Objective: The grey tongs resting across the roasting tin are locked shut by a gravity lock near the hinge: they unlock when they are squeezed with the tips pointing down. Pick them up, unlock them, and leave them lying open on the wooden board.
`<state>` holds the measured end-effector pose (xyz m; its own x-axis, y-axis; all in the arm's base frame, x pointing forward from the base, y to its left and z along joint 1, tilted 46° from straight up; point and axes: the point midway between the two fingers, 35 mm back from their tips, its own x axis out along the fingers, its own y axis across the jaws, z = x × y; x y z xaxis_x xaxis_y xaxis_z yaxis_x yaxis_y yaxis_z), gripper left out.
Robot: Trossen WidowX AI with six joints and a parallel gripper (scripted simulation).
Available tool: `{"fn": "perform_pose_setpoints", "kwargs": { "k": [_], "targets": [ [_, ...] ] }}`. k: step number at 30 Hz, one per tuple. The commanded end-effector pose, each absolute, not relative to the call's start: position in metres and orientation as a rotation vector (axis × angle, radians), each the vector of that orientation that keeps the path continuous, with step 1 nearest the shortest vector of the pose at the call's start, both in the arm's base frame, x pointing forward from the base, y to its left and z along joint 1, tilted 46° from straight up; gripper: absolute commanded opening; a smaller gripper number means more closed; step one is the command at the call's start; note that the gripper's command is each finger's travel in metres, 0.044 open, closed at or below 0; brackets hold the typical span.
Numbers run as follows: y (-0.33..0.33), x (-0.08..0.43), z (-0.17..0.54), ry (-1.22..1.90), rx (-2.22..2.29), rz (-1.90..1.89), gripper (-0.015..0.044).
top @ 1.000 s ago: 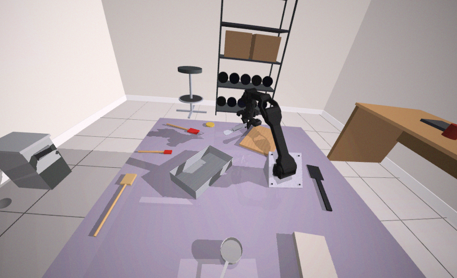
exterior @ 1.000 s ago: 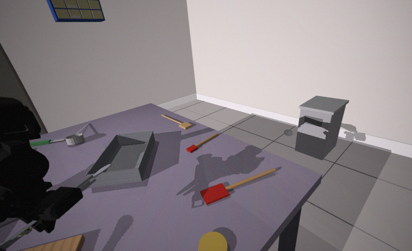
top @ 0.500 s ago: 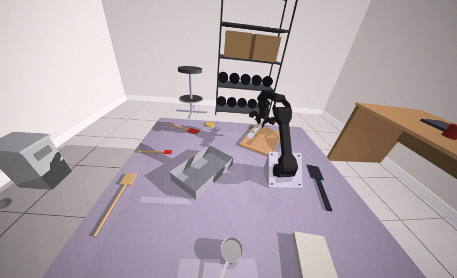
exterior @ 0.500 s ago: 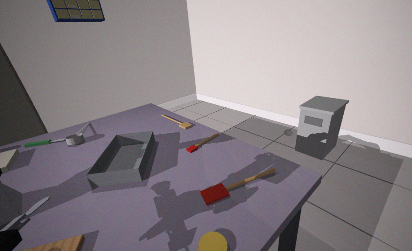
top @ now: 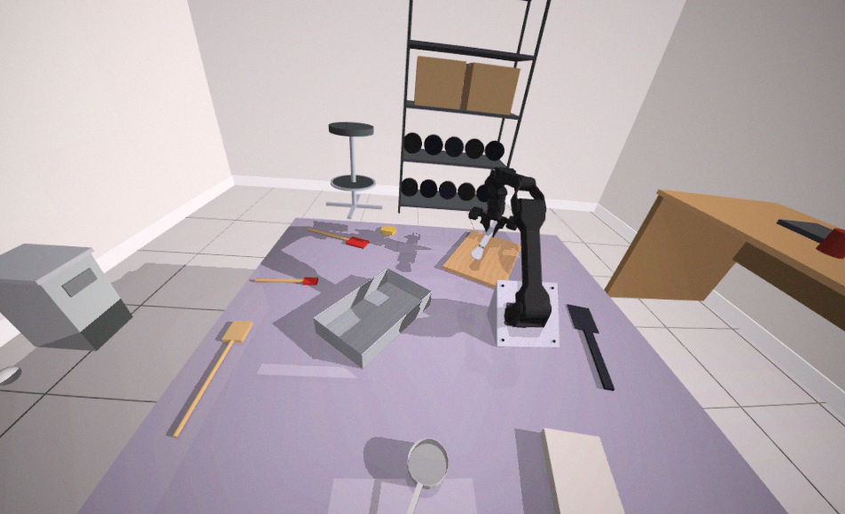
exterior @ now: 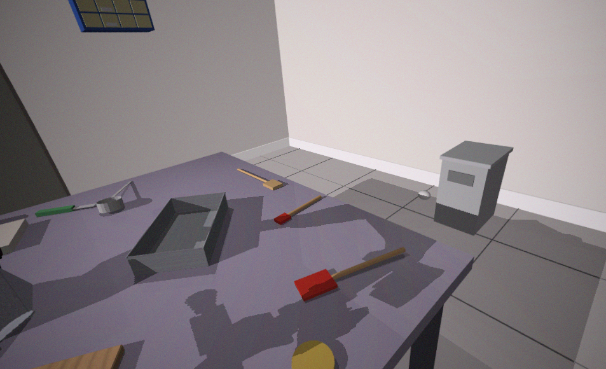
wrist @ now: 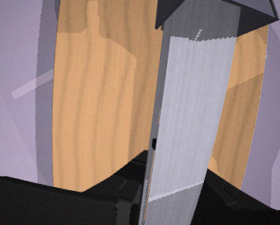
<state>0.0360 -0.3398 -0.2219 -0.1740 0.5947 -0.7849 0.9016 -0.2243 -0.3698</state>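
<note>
Tongs (top: 485,237) (exterior: 7,331) (wrist: 191,109): are being clamped by fingers (top: 475,215)
Long axis: is being held over wooden board (top: 501,262) (exterior: 89,359) (wrist: 95,116)
Visible end: is being pointed down-left from above

Holds grey tongs (top: 484,242) (exterior: 9,329) (wrist: 191,109) slanted over the wooden board (top: 466,267) (exterior: 84,359) (wrist: 95,109), clamped in the hand (top: 492,221) (wrist: 164,159). Has grey roasting tin (top: 339,341) (exterior: 172,264) upright, open-topped, on the counter (top: 412,408) (exterior: 181,176) (wrist: 13,136).

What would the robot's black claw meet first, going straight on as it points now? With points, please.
Most likely the flat brown wooden board (top: 502,258) (exterior: 84,361) (wrist: 95,116); the long grey tongs (top: 484,241) (exterior: 11,326) (wrist: 191,105) in the claw (top: 493,221) (wrist: 164,159) might touch first. The gap's depth is unclear.
</note>
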Motion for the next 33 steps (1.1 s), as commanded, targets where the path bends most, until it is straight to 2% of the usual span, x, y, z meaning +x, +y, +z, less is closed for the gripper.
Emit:
{"fn": "perform_pose_setpoints", "kwargs": {
  "k": [1, 33],
  "targets": [
    [-0.345, 0.036, -0.22, 1.7, 1.74, -1.366, -0.015],
    [-0.395, 0.048, -0.186, 1.377, 1.159, -1.622, -0.015]
  ]
}}
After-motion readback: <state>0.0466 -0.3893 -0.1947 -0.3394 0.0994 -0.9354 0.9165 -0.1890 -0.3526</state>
